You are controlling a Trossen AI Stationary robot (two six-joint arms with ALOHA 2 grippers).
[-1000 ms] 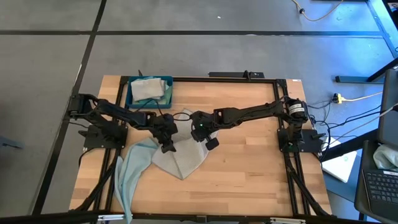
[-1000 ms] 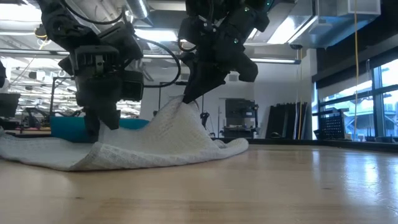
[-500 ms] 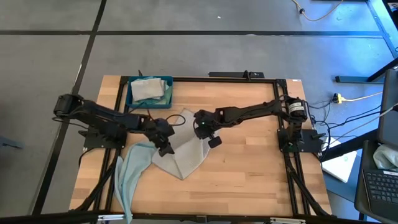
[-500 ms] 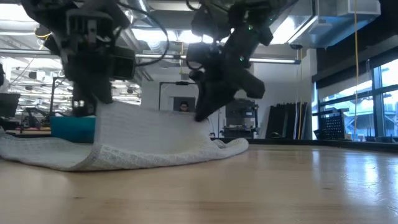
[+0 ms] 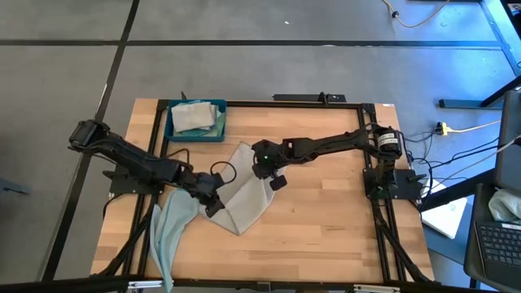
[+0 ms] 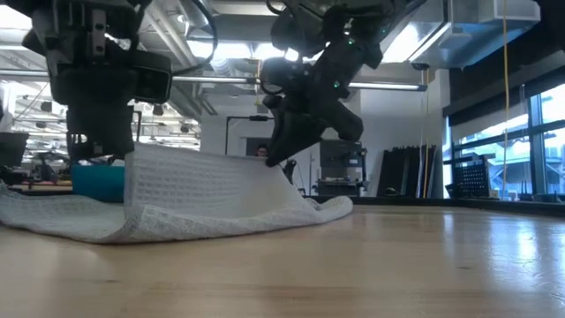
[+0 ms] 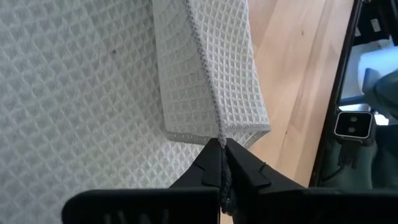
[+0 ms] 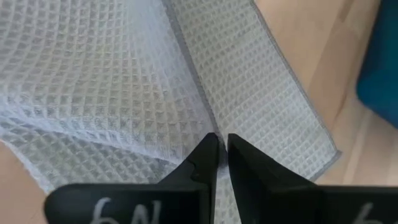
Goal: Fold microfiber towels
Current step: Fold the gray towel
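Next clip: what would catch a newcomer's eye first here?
Both pincers are at one light grey waffle-weave towel mid-table, held up like a tent: the left pincer is shut on one edge, the right pincer slightly open at another. A pale teal cloth trails off the near left edge, and a dark blue tray of folded cloths sits at the far left corner.

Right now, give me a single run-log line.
left gripper: shut on grey towel edge | right gripper: slightly open at same towel | towel lifted between them

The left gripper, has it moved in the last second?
Yes. In the high view the left gripper has slid away from the rigid dark blue tray, gripping the light grey waffle towel.
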